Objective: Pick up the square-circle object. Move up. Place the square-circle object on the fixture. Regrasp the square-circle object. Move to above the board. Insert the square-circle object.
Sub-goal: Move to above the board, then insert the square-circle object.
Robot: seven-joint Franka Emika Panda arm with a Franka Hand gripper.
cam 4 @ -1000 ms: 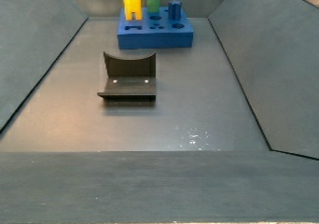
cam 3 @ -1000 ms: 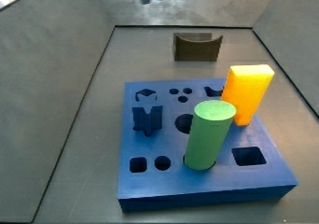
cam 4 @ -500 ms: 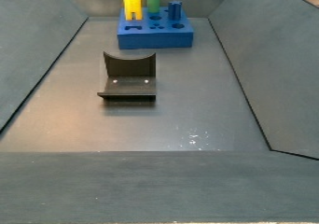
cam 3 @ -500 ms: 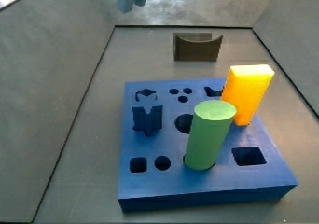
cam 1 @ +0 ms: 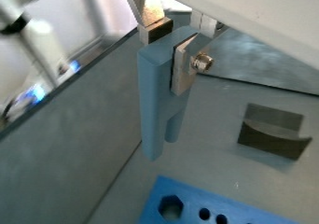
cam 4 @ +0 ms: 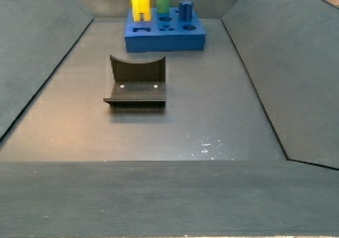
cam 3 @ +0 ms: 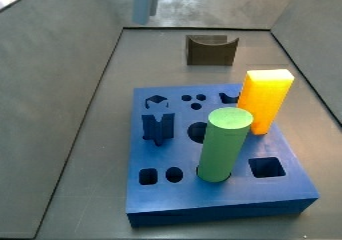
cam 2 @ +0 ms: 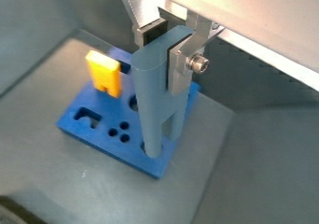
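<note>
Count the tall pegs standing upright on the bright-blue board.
2: a green cylinder near the thick blue slab's front, and an orange-yellow square block on its right edge. None looks hidden.

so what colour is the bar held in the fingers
Pale grey-blue. The bar shows best in a wrist view, clamped by the gripper above the board.

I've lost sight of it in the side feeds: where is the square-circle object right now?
In both wrist views the square-circle object hangs upright, clamped in the gripper, in the air above the board; the fixture sits empty.
</note>
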